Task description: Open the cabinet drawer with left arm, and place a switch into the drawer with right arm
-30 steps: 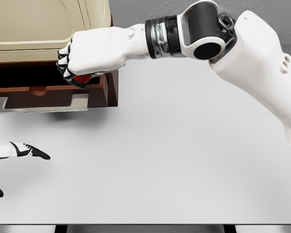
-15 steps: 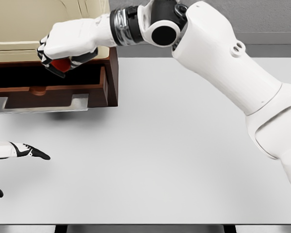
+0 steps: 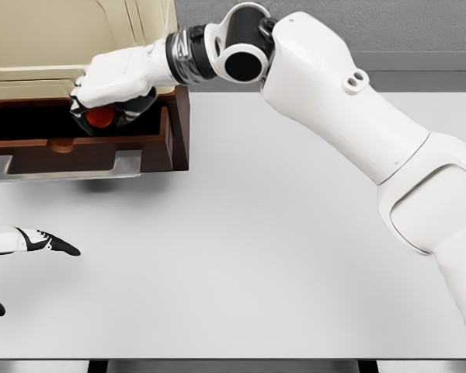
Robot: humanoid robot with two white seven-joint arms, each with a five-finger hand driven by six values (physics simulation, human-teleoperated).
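The right hand, fingers curled round the red round switch, hangs directly above the open dark-brown wooden drawer.

switch: mostly hidden by right hand | drawer: cut off left (interior perhaps dark)

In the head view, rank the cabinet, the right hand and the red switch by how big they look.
1. Cabinet, cut off by the frame.
2. Right hand, nearer the camera, so its true size is unsure.
3. Red switch, mostly hidden in that hand.
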